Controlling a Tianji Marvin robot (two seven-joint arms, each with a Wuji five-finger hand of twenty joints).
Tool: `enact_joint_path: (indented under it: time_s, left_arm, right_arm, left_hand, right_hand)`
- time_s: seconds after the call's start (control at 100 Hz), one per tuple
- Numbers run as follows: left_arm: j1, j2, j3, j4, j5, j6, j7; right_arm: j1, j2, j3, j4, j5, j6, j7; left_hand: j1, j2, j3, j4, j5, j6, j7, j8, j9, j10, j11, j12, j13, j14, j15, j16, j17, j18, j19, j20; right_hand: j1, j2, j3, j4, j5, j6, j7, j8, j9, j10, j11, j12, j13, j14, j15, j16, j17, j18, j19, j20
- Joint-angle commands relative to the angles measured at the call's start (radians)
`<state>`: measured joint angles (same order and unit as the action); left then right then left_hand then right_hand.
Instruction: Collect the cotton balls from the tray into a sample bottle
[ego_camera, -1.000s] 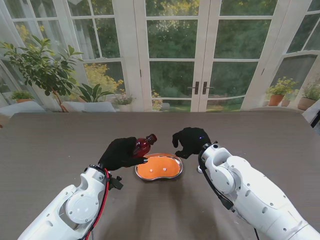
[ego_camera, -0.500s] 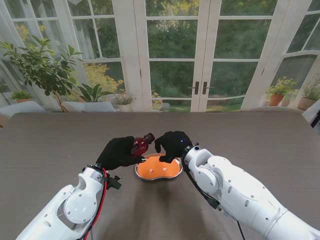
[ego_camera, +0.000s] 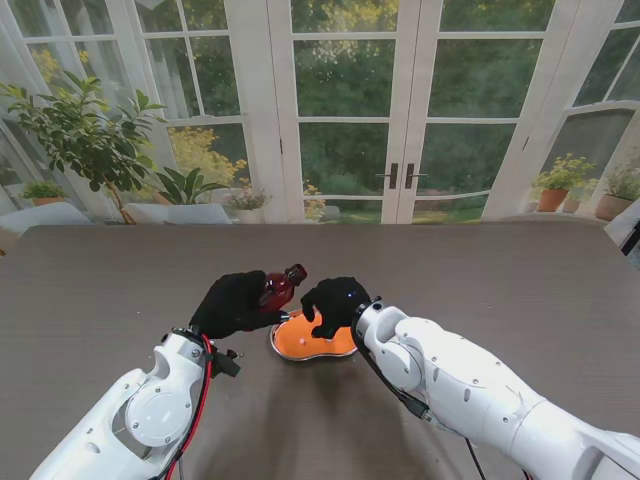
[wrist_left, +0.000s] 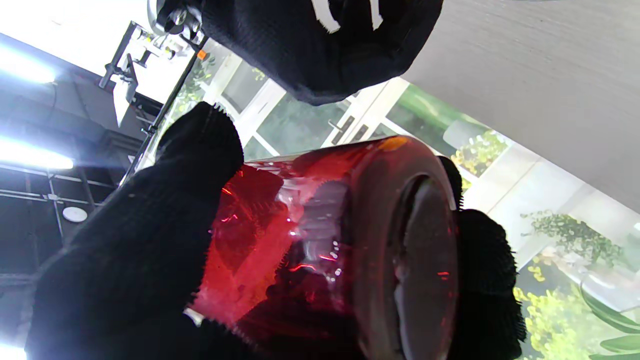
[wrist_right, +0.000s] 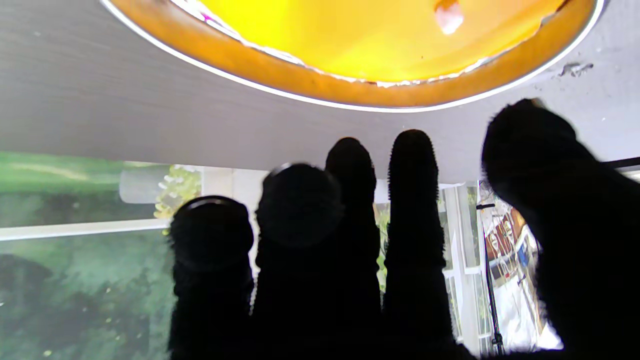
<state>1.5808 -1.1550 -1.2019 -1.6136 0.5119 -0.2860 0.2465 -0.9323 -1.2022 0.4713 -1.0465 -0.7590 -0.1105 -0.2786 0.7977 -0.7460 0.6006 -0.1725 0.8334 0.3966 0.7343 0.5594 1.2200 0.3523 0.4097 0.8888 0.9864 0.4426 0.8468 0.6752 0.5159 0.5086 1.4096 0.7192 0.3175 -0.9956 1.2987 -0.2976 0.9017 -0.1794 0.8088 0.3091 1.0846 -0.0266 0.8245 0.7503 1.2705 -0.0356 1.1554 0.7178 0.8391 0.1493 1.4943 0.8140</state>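
From the stand, your left hand (ego_camera: 237, 302) gripped the red sample bottle (ego_camera: 278, 287), tilted, just left of the orange tray (ego_camera: 300, 342) on the bench (ego_camera: 500, 270); your right hand (ego_camera: 335, 303) hung over the tray. Your left wrist view showed fingers (wrist_left: 150, 225) wrapping the bottle. Your right wrist view showed spread, empty fingers (wrist_right: 412, 200) near the tray, one cotton ball (wrist_right: 448, 15) inside.

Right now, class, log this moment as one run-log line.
left hand: holds bottle | right hand: open over tray | ball: in tray
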Motion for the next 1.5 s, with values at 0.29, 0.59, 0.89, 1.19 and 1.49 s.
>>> enact_joint_path:
  time_s: [0.29, 0.59, 0.89, 1.19, 1.49]
  left_arm:
    - [0.007, -0.004, -0.007, -0.017, -0.007, 0.002, -0.008]
    - [0.022, -0.004, -0.021, -0.029, -0.002, -0.005, 0.0]
    - [0.026, -0.004, -0.025, -0.034, -0.001, -0.007, -0.002]
    - [0.031, -0.003, -0.026, -0.04, 0.006, -0.011, 0.0]
    - [0.035, -0.002, -0.026, -0.045, 0.008, -0.007, 0.0]
  right_arm:
    - [0.031, -0.049, -0.053, 0.054, 0.026, 0.003, -0.006]
    - [0.072, -0.1, -0.123, 0.137, 0.042, 0.012, -0.046]
    - [0.099, -0.137, -0.189, 0.228, 0.029, 0.007, -0.099]
    - [0.115, -0.153, -0.234, 0.274, -0.004, 0.018, -0.142]
    - [0.127, -0.171, -0.264, 0.315, -0.01, 0.012, -0.165]
  left_hand:
    - [0.281, 0.212, 0.205, 0.012, 0.123, -0.2, 0.125, 0.016, 0.052, -0.044, 0.012, -0.001, 0.021, 0.055, 0.026, 0.005, -0.035, -0.011, -0.036, -0.005]
    - [0.281, 0.212, 0.204, 0.012, 0.122, -0.197, 0.124, 0.016, 0.051, -0.044, 0.013, 0.001, 0.02, 0.057, 0.026, 0.005, -0.037, -0.011, -0.037, -0.005]
    - [0.281, 0.213, 0.203, 0.012, 0.123, -0.199, 0.125, 0.017, 0.049, -0.043, 0.013, 0.002, 0.018, 0.058, 0.026, 0.005, -0.039, -0.01, -0.038, -0.005]
    - [0.279, 0.212, 0.203, 0.012, 0.123, -0.2, 0.125, 0.016, 0.049, -0.041, 0.013, 0.003, 0.019, 0.056, 0.027, 0.006, -0.038, -0.01, -0.038, -0.004]
    - [0.279, 0.211, 0.205, 0.012, 0.122, -0.198, 0.124, 0.016, 0.047, -0.039, 0.013, 0.003, 0.019, 0.057, 0.027, 0.006, -0.037, -0.011, -0.038, -0.004]
  right_hand:
    - [0.004, 0.008, 0.054, 0.038, -0.007, -0.012, -0.028, -0.011, 0.021, -0.007, 0.022, 0.015, 0.049, -0.005, 0.028, 0.01, 0.01, 0.017, 0.06, 0.0]
    - [0.023, -0.02, 0.054, 0.003, 0.008, -0.025, -0.024, -0.024, 0.028, -0.009, 0.027, 0.018, 0.05, -0.006, 0.04, 0.014, 0.011, 0.018, 0.06, 0.0]
    - [0.036, -0.068, 0.066, -0.011, 0.028, -0.031, -0.012, -0.044, 0.051, -0.024, 0.073, 0.073, 0.051, -0.019, 0.091, 0.032, 0.025, 0.021, 0.067, -0.003]
    - [0.039, -0.098, 0.072, -0.022, 0.052, -0.028, -0.013, -0.055, 0.08, -0.035, 0.096, 0.112, 0.05, -0.027, 0.129, 0.046, 0.04, 0.026, 0.073, -0.004]
    - [0.034, -0.092, 0.075, -0.015, 0.056, -0.017, -0.021, -0.063, 0.09, -0.037, 0.092, 0.125, 0.05, -0.028, 0.143, 0.05, 0.05, 0.024, 0.078, -0.006]
